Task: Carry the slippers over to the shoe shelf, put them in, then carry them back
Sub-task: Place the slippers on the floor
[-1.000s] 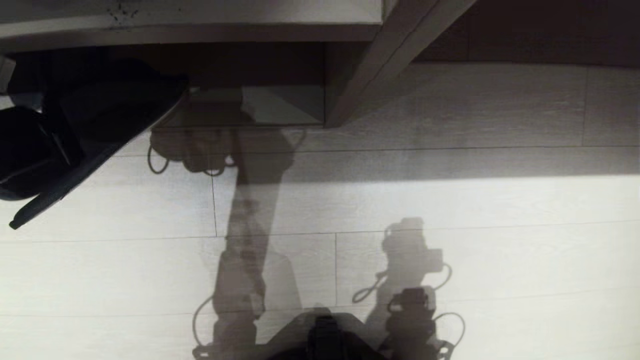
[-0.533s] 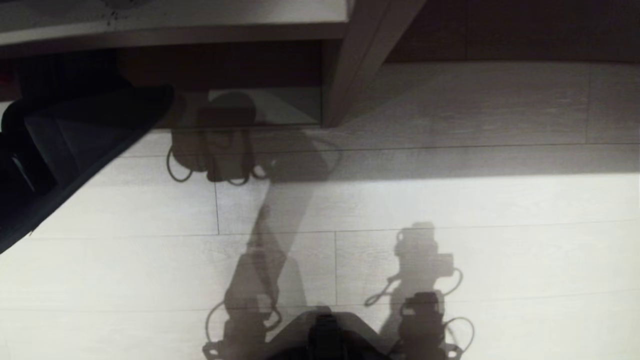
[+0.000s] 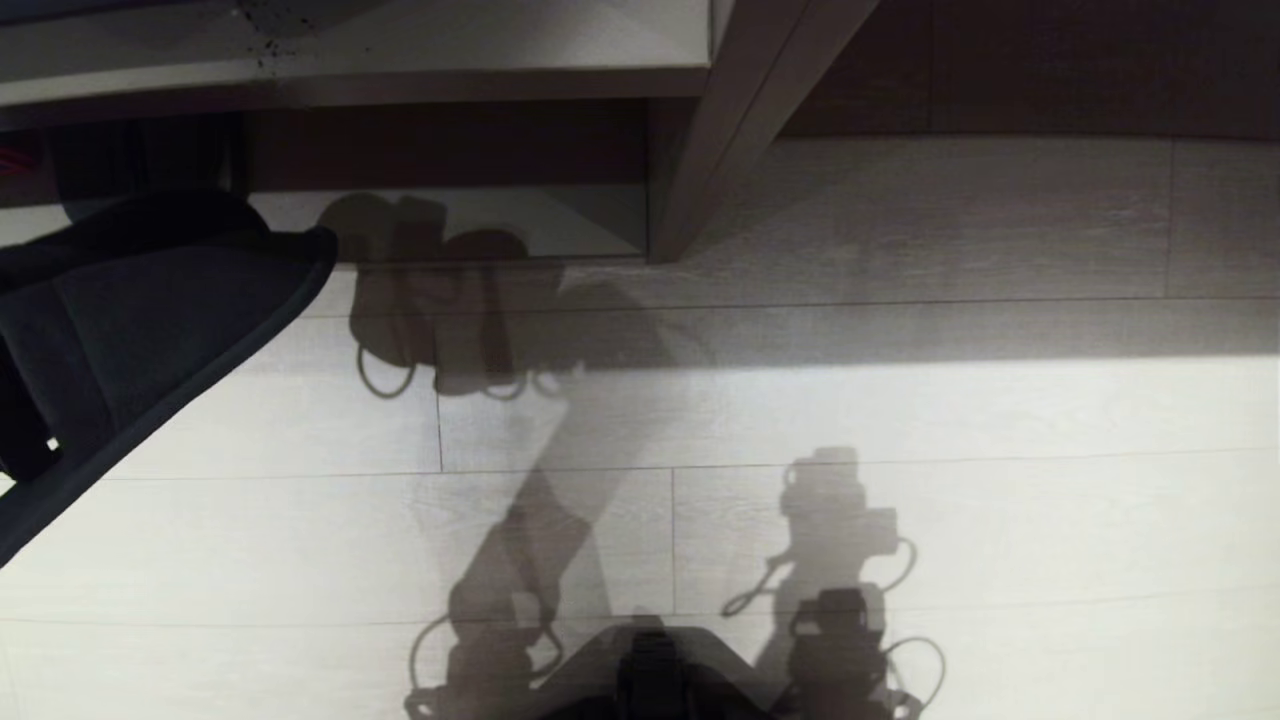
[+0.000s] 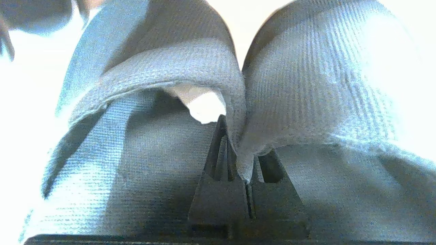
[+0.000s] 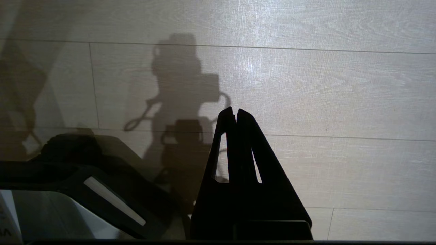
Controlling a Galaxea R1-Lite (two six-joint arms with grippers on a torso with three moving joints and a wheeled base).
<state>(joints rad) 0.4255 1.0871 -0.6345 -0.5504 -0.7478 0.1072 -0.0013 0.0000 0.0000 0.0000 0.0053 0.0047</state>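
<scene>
In the head view, the slippers hang as a dark mass at about nine o'clock, clear of the pale plank floor, with their toe end reaching toward eleven o'clock, where the shoe shelf opens under a pale top panel; its raised base board is bare, so nothing has gone in yet. I count one hanging bundle here and cannot separate it into two shoes from this angle, nor see the arm that carries it. Two arm shadows lie on the floor, one at seven o'clock and one at five. In the left wrist view, the count comes clear: two slippers, side by side, their ribbed fabric uppers meeting at the centre. The left gripper has its claw clamped together on the pinched inner edges of both, so one grip carries the pair. In the right wrist view, the right gripper points at bare floor with its two fingers pressed together on nothing, idle, with only its own shadow at eleven o'clock. As for progress, I judge the carrying leg nearly over: the pair is lifted and just short of the shelf mouth. Setting them inside, letting go, taking them up again and bringing them back are all left to do.
</scene>
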